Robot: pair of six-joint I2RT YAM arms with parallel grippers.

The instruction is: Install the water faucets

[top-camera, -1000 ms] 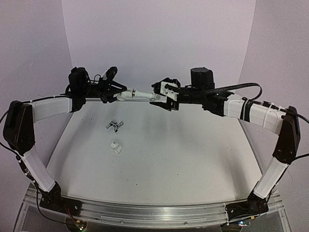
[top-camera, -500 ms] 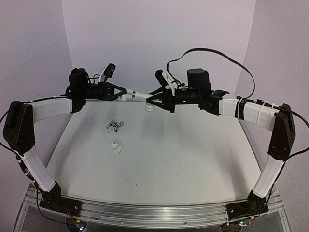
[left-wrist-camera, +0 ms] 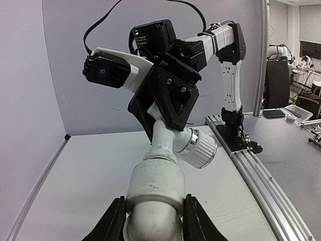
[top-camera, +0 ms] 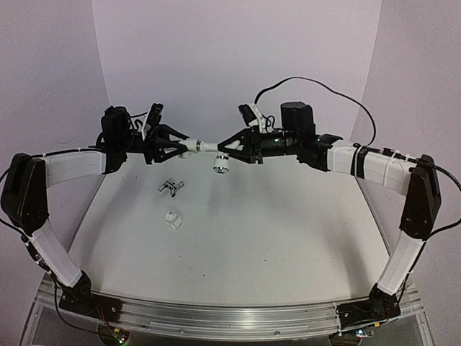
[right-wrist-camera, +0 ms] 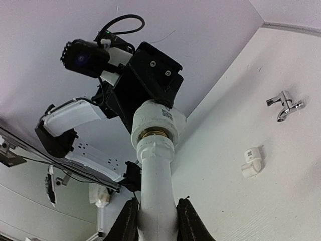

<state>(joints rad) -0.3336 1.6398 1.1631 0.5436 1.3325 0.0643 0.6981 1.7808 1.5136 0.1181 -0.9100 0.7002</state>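
Observation:
Above the table's far edge, a white elbow fitting (top-camera: 190,145) (left-wrist-camera: 153,175) and a white faucet (top-camera: 208,145) (right-wrist-camera: 156,170) are joined end to end between my grippers. A brass ring shows at the joint. My left gripper (top-camera: 180,144) (left-wrist-camera: 154,208) is shut on the fitting. My right gripper (top-camera: 229,143) (right-wrist-camera: 156,206) is shut on the faucet's stem. The faucet's ribbed white knob (top-camera: 221,164) (left-wrist-camera: 199,147) hangs down below the stem. A silver metal faucet (top-camera: 171,187) (right-wrist-camera: 284,105) and a small white fitting (top-camera: 173,219) (right-wrist-camera: 252,161) lie on the table (top-camera: 274,238).
The two loose parts lie left of centre on the white table. Purple walls close in the back and sides. An aluminium rail (top-camera: 230,317) with both arm bases runs along the near edge.
The right gripper has shut on the faucet's stem and turned its wrist, swinging the knob round until it hangs down. The left gripper has kept its grip on the fitting.

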